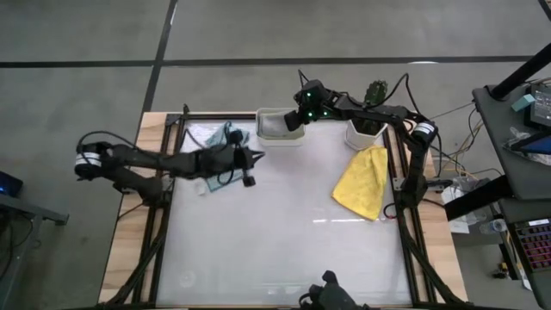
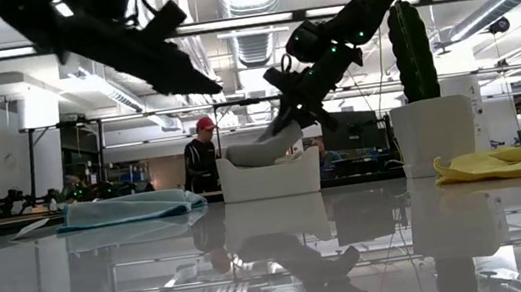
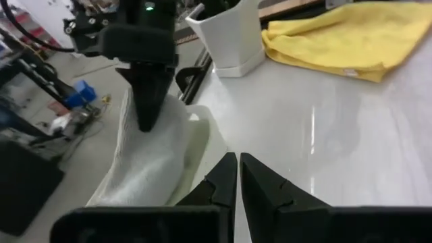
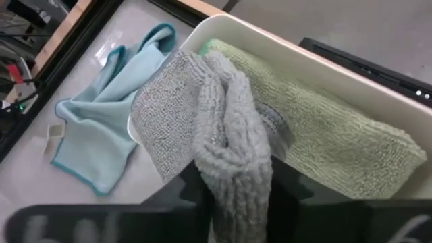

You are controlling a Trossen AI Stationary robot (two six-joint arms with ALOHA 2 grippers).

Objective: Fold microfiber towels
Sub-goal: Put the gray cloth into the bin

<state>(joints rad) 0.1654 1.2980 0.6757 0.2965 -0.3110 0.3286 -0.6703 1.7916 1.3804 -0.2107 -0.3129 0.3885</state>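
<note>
Grey towel hangs between the right pincer's fingers over the white tub, which holds a sage green towel. Left pincer hovers shut above the tabletop

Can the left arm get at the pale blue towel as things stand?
Probably yes. The pale blue towel lies flat on the table just beside the left claw, which is shut and empty. Nothing covers the towel; the right claw is busy over the white tub.

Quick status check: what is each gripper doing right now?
Left gripper: shut, holding nothing, hovering above the table.
Right gripper: closed on the grey towel, over the white tub.
</note>
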